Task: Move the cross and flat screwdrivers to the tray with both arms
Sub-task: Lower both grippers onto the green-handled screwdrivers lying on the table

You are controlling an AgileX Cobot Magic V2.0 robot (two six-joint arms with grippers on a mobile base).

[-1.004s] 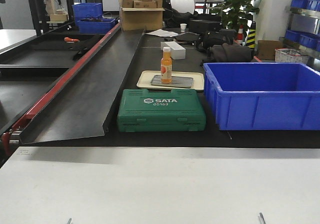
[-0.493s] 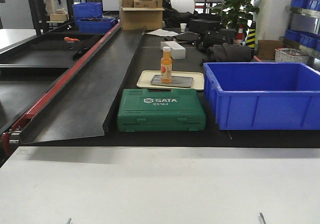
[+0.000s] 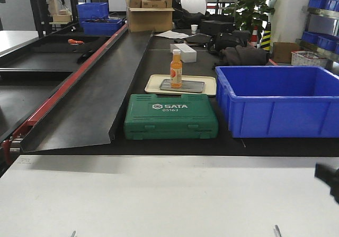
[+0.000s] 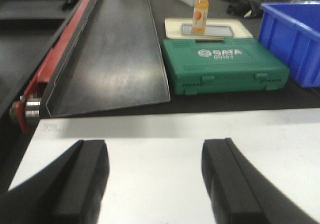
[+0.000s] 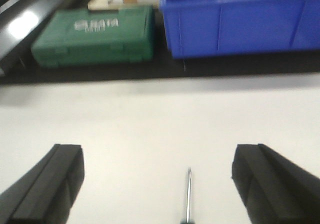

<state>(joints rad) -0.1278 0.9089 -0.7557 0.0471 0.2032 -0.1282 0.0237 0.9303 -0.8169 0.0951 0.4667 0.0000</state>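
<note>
Left tool [image 4: 155, 154] first: released, black fingers [image 4: 85, 179] spread far apart, gripping nothing, low over the bare white table [image 4: 150, 126]. Likewise the right tool [image 5: 159, 164]: released, wide, clasping nothing. Between its fingers, flat on the white table, the thin steel shaft of one screwdriver [image 5: 188, 196], touching neither finger, tip pointing away toward the table's far edge, handle cut off by the lower border.

In the front view, just two slim points at the lower border, left steel tip [image 3: 72, 233] and right steel tip [image 3: 276, 229], well apart, both on the white table. At the right border there, a dark blurred shape [image 3: 327, 178], too smeared to name.

Beyond the table, on a black mat [image 3: 175, 146]: a closed green SATA case [image 3: 170, 116]; just right of it, a deep blue bin [image 3: 278, 100]; behind the case, a cream tray [image 3: 206, 86] with an orange bottle [image 3: 176, 69] upright. Left of the case, a long dark metal chute [image 3: 100, 89] with a red rail.
</note>
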